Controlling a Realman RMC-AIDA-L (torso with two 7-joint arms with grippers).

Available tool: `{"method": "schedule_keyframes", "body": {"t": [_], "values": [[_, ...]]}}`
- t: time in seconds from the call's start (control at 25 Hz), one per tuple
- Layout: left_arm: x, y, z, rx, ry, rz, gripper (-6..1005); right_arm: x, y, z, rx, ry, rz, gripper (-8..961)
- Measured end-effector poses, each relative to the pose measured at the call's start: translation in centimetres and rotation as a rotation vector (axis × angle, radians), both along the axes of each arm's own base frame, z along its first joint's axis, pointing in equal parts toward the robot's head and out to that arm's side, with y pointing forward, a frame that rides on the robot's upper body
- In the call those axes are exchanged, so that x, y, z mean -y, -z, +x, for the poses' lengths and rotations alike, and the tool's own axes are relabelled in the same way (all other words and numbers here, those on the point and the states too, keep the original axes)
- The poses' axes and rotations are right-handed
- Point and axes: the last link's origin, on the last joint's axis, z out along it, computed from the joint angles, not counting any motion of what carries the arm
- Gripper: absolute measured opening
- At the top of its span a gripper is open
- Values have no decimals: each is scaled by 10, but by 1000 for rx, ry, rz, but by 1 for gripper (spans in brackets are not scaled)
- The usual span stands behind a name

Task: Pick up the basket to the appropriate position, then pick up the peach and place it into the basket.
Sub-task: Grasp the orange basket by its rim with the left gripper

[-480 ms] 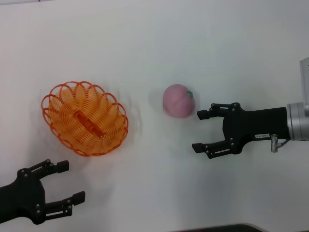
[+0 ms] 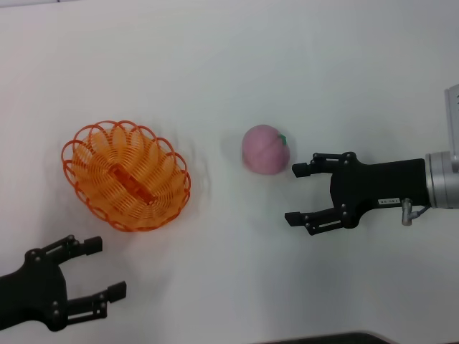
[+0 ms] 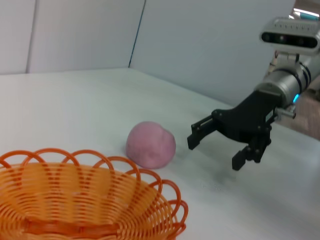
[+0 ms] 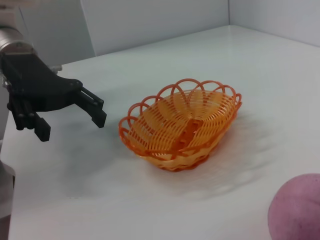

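Note:
The orange wire basket (image 2: pixel 127 176) sits on the white table at the left; it also shows in the left wrist view (image 3: pixel 75 200) and the right wrist view (image 4: pixel 182 125). The pink peach (image 2: pixel 265 149) lies to the right of the basket, apart from it; it also shows in the left wrist view (image 3: pixel 150 145) and the right wrist view (image 4: pixel 297 210). My right gripper (image 2: pixel 297 193) is open, just right of the peach and slightly nearer, not touching it. My left gripper (image 2: pixel 105 269) is open and empty, near the table's front left, below the basket.
The white table (image 2: pixel 229 72) stretches bare behind the basket and peach. A dark edge (image 2: pixel 323 337) runs along the table's front. White wall panels (image 3: pixel 200 45) stand behind the table in the wrist views.

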Motion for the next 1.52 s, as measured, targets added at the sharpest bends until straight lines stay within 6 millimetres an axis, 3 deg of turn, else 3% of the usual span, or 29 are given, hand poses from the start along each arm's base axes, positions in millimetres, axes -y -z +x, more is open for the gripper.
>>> {"method": "schedule_keyframes", "body": {"t": [0.2, 0.48, 0.8, 1.04, 1.28, 1.52], "values": [[-9, -9, 2, 88, -176, -45, 886, 0, 0, -1, 0, -2, -1, 930], [-38, -23, -2, 188, -536, -135, 886, -1, 0, -2, 0, -5, -3, 930], [-78, -45, -9, 172, -723, -89, 885, -2, 1, -4, -2, -9, -12, 929], [-108, -60, 3, 82, -677, -76, 886, -3, 1, -5, -3, -10, -13, 929], [-152, -70, 31, -125, -573, -47, 885, -3, 1, -5, -3, -10, -13, 929], [-183, -66, 61, -384, -500, -73, 886, -3, 1, -5, -4, -11, -14, 928]]}}
